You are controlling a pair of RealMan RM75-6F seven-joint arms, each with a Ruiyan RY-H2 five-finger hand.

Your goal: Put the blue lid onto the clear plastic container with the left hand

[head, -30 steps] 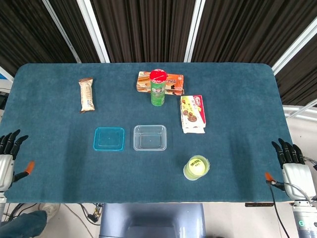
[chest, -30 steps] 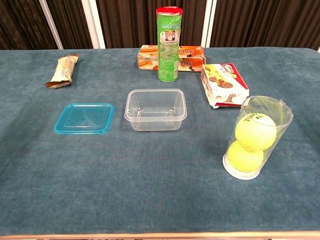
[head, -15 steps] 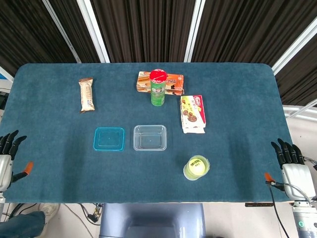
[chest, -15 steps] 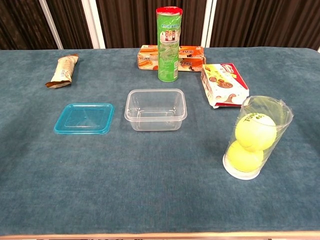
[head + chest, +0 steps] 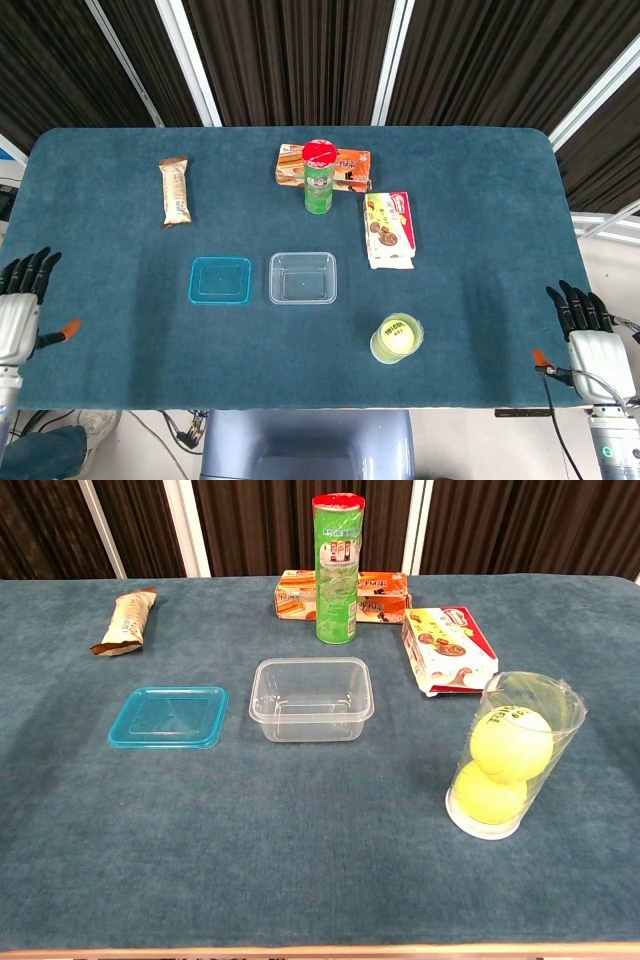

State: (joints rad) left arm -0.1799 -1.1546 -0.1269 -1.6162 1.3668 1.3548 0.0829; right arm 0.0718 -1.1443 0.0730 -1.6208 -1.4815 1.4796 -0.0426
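The blue lid (image 5: 220, 280) (image 5: 169, 717) lies flat on the teal table, just left of the clear plastic container (image 5: 302, 277) (image 5: 311, 698), which stands empty and uncovered. My left hand (image 5: 20, 308) hangs at the table's left edge, far left of the lid, with its fingers spread and nothing in it. My right hand (image 5: 591, 340) sits off the table's right front corner, fingers extended and empty. The chest view shows neither hand.
A green chip can (image 5: 319, 177) and an orange biscuit box (image 5: 348, 168) stand behind the container. A red-and-white snack box (image 5: 388, 230) lies to its right. A clear cup of tennis balls (image 5: 397, 338) stands front right; a wrapped snack bar (image 5: 175, 191) lies far left.
My left hand has moved slightly forward along the table's left edge and edged slightly inward. The lid, the container and the right hand have not moved.
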